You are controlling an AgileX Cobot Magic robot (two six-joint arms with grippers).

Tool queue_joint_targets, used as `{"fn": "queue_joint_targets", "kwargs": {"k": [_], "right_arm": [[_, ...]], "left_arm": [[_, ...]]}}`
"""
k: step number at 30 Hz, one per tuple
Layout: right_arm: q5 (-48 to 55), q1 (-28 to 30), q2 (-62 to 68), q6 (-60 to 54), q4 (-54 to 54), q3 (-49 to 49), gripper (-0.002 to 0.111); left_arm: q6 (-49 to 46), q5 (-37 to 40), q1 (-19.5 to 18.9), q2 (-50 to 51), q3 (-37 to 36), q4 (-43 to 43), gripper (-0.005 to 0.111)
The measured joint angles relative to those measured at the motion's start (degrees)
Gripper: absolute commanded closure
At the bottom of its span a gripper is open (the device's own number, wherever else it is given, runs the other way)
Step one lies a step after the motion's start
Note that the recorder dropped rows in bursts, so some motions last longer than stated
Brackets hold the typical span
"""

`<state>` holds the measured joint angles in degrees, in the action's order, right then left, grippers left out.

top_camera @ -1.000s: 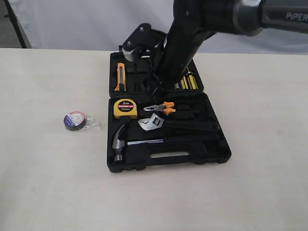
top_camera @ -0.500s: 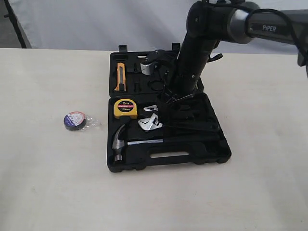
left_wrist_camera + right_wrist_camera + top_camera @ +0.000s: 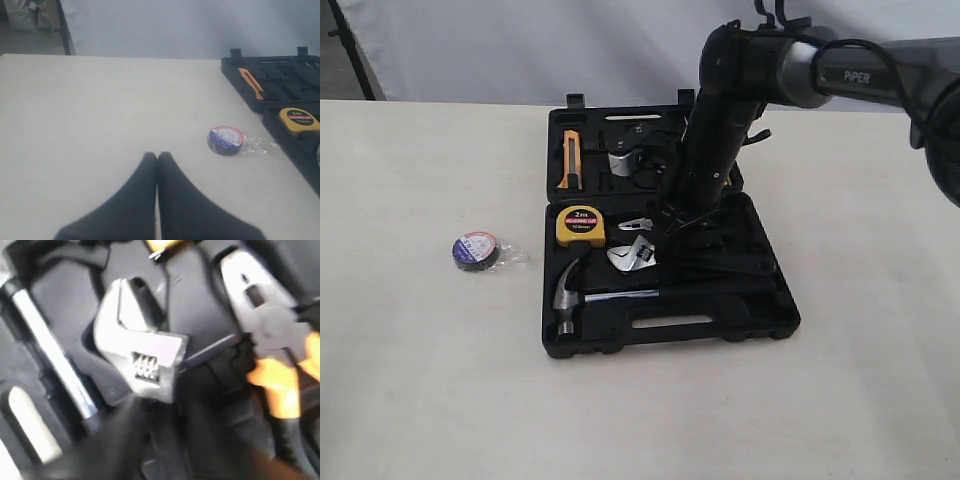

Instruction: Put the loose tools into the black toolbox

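The black toolbox point(image 3: 720, 335) lies open mid-table. The steel claw hammer point(image 3: 570, 290) sits in its front half, and the silver adjustable wrench point(image 3: 632, 256) lies slanted above it. My right gripper point(image 3: 672, 228) is low over the wrench's black handle. In the right wrist view its blurred fingers point(image 3: 115, 440) stand apart on either side of that handle, just behind the wrench head point(image 3: 142, 362), with the hammer shaft point(image 3: 50, 345) beside. The small black tape roll point(image 3: 475, 249) lies on the table left of the case. My left gripper point(image 3: 157, 156) is shut and empty, short of the roll point(image 3: 226, 139).
A yellow tape measure point(image 3: 580, 225) and orange-handled pliers point(image 3: 265, 325) sit in the case beside the wrench. An orange utility knife point(image 3: 569, 158) is in the far half. The right arm hides much of the case's middle. Crumpled clear wrap clings to the tape roll.
The right arm has swung down and forward into the case. Its gripper now sits over the wrench handle and hides the pliers' orange handles. The tools have not moved.
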<state>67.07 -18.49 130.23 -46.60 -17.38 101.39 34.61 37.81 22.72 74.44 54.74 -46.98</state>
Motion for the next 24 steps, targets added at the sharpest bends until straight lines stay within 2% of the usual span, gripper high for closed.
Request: {"fn": "queue_joint_targets", "kwargs": {"k": [16, 24], "right_arm": [[2.03, -0.61, -1.71, -0.91, 1.95, 6.45, 0.109], [-6.3, -6.29, -5.44, 1.25, 11.45, -1.04, 0.109]], "left_arm": [[0.0, 0.0, 0.0, 0.0, 0.0, 0.0, 0.105], [0.0, 0.0, 0.0, 0.0, 0.0, 0.0, 0.105]]}}
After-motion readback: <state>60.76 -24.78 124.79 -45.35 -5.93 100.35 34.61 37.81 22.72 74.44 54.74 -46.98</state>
